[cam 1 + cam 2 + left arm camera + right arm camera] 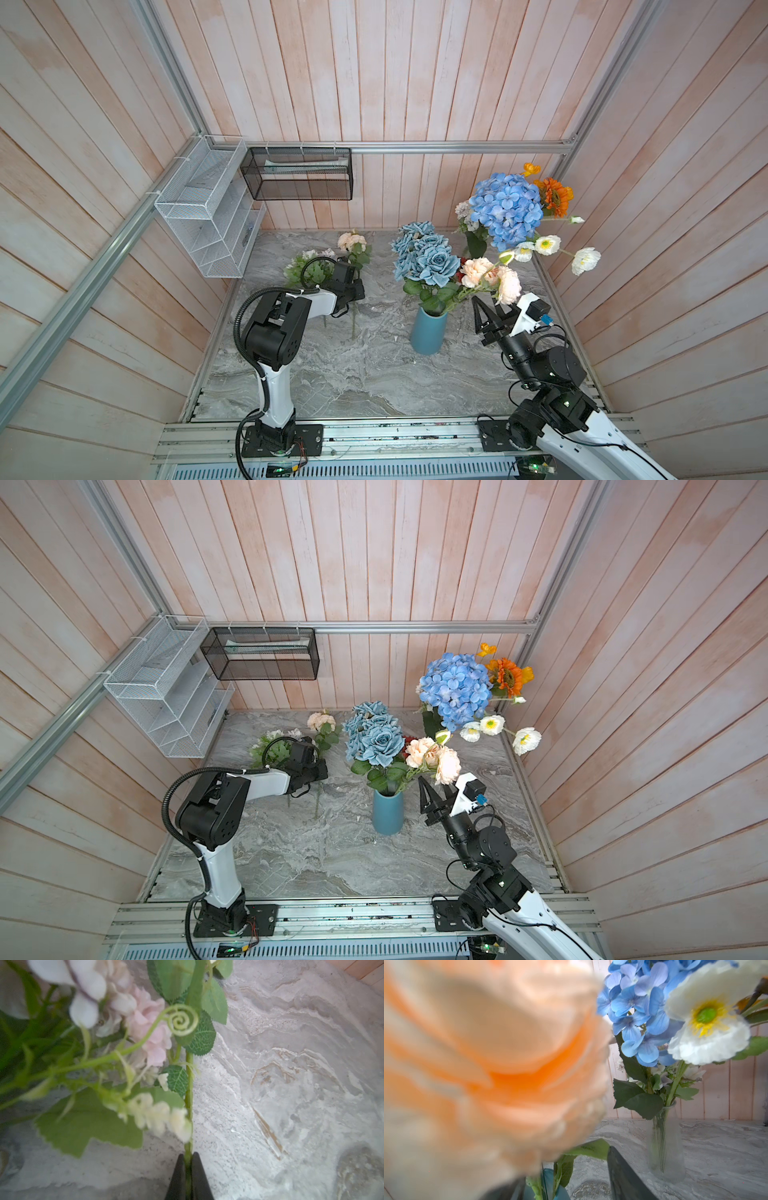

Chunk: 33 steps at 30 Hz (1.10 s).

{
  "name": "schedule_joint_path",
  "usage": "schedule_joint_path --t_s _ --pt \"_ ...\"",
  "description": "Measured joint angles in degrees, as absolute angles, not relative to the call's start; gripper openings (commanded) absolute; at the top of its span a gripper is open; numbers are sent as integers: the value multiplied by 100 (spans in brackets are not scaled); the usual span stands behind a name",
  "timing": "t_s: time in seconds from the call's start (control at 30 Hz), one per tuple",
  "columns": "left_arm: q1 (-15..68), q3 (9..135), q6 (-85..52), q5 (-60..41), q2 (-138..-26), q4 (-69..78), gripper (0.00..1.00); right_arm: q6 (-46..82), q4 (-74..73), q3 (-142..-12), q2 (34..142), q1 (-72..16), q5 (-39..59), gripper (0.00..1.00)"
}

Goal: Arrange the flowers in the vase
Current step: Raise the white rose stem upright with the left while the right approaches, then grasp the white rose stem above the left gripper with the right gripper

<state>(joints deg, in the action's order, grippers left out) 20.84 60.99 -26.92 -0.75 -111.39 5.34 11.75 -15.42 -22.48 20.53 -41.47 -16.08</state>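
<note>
At the back left of the marble surface (332, 374), the left claw (188, 1160) is seen pressed together on the thin green stem (189, 1095) of a peach flower (351, 241) that lies flat. Its cut end is pointed toward the robot. A leafy spray (307, 262) of pale lilac and cream blooms lies just beside this stem, and in the left wrist view its curled tendril (182, 1021) is laid across the stem's leaves. The lift is therefore best begun straight up and slowly, so that the spray is not dragged along. 2 vases stand on the surface. The blue vase (428, 334) near the middle holds dusty blue roses (424, 255) and peach blooms (490, 276). The glass vase (664, 1147) at the back right holds a blue hydrangea (507, 210), an orange flower (552, 195) and white flowers (547, 244). The blue vase is judged the nearer target, but its mouth is crowded. The stem should be turned upright, cut end down, and fed in from the open left side between the rose leaves. A thin stem may twist in a pinch, so swings should be kept gentle. The right claw (486, 309) is held spread and empty just beside the blue vase, under the peach blooms. It could be used to steady the vase, or be kept clear.
</note>
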Motion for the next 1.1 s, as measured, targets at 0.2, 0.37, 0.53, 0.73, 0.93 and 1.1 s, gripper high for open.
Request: schedule_joint_path --t_s 0.2,0.37,0.53,0.73,0.93,1.1 --pt "2228 5631 -2912 -373 -10224 626 0 836 -1192 -2567 2049 -4147 -1826 60" --pt "2552 5408 -2897 -628 -9268 738 0 591 -980 -3006 2045 -4147 -1802 60" --pt "2716 5234 -2842 -886 -8291 980 0 436 -854 -3607 2073 -4147 -1404 57" --pt "2718 5024 -2803 -976 -7290 1251 0 311 -843 -4410 2322 -4147 -729 56" --pt "2718 5017 -2545 -1450 -6624 1734 0 196 -928 -5240 3041 -4147 73 54" --pt "2718 5017 -2237 -1892 -6180 2180 0 279 -1057 -5999 4224 -4147 969 52"
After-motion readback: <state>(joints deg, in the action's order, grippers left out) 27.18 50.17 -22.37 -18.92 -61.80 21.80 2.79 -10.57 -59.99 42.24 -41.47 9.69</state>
